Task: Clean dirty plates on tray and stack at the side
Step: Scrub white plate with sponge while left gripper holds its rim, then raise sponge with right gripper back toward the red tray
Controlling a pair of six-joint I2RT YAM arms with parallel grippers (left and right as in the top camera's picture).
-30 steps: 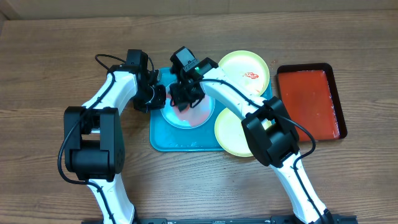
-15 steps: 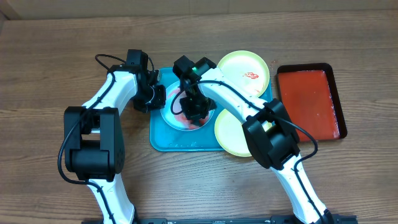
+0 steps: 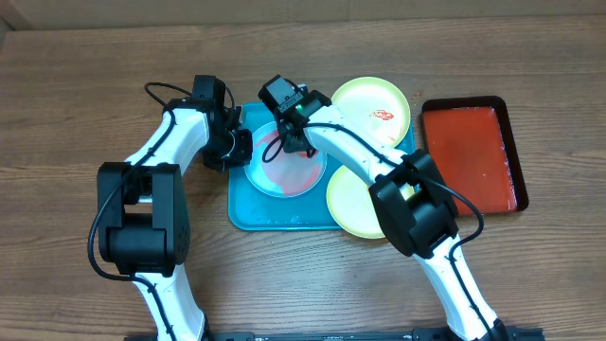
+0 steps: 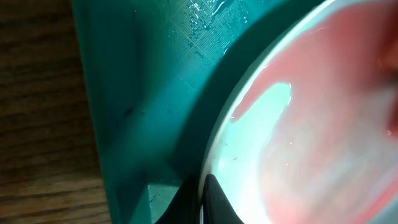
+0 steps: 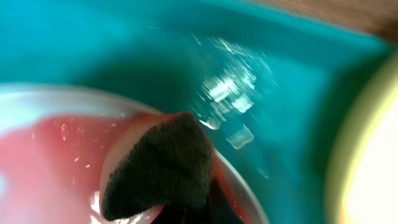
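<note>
Pinching the blue-white plate [image 3: 295, 180] by its rim in the left gripper [image 3: 240, 150], on the tray [image 3: 275, 218] near the worktop's [image 3: 76, 95] far edge; pressing a dark sponge [image 5: 161, 165], clamped in the right gripper [image 3: 294, 142], onto it.

You are working on a matt wooden table [image 3: 76, 95] with plain visible grain. The tray [image 3: 248, 216] is glossy turquoise plastic, its floor finely grid-textured and catching bright glints. The plate [image 3: 284, 180] on it is smooth, shiny plastic under a thin red film. The sponge [image 5: 161, 165] looks dark, coarse and porous. The yellow-green plates [image 3: 365, 99] look like smooth plastic; the red tray [image 3: 473, 152] has a slight sheen.
</note>
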